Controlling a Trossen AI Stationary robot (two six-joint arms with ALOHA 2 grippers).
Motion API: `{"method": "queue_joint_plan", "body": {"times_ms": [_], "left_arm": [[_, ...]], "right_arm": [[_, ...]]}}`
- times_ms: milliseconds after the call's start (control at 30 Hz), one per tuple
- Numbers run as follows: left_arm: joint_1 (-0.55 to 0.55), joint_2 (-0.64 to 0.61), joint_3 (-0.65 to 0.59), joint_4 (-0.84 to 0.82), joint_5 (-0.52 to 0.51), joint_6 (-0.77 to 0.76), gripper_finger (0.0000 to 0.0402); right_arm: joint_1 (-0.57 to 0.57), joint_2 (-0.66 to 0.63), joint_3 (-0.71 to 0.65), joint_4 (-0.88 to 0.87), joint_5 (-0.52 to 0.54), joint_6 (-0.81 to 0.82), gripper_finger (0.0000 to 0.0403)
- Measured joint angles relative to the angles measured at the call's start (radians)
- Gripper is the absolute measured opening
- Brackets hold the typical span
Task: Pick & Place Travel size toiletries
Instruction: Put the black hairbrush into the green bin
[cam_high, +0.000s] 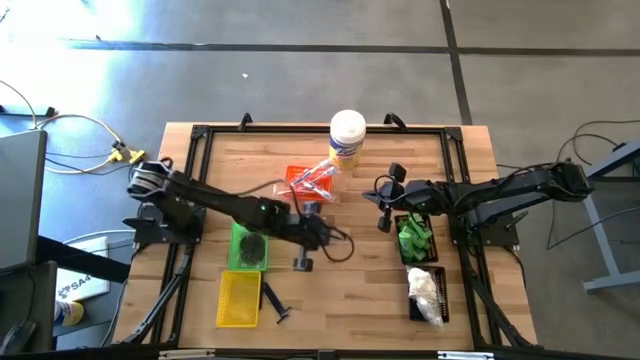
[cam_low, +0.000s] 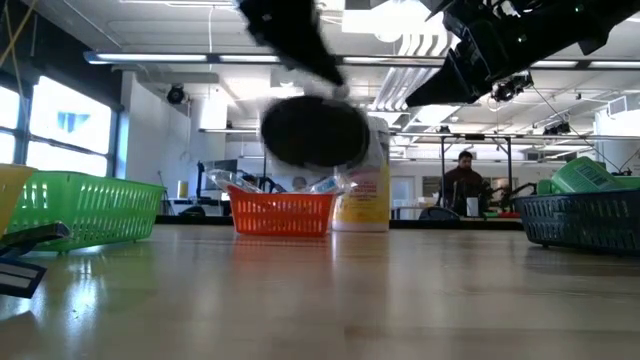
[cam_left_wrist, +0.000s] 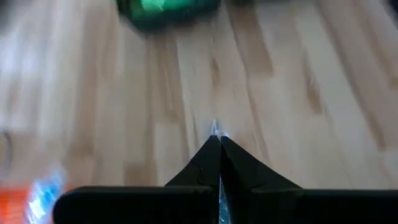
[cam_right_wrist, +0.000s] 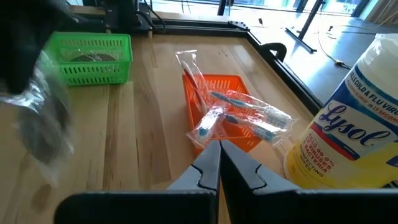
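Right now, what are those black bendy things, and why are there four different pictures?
They are two robot arms at a wooden table. One picture looks down from above, one peeks across the tabletop, and two come from cameras on the arms' wrists. Coloured trays stand on the table; the orange tray holds clear-wrapped sticks, beside a big white canister. The left gripper has its fingers shut on a clear bag with something dark inside. The right gripper is shut, holding nothing.
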Motion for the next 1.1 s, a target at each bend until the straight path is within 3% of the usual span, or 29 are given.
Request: {"method": "queue_joint_plan", "body": {"times_ms": [500,667,1100], "left_arm": [[0.127,-0.347,-0.226,-0.14,0.15,0.107,0.0],[0.134,-0.495,-0.282,-0.148,0.155,0.103,0.0],[0.134,-0.8,-0.391,-0.34,0.116,-0.178,0.0]], "right_arm": [[0.001,0.0,-0.001,0.022,0.002,0.012,0.0003],[0.001,0.0,0.0,0.011,-0.001,0.048,0.0003],[0.001,0.0,-0.002,0.022,-0.002,0.063,0.0003]]}}
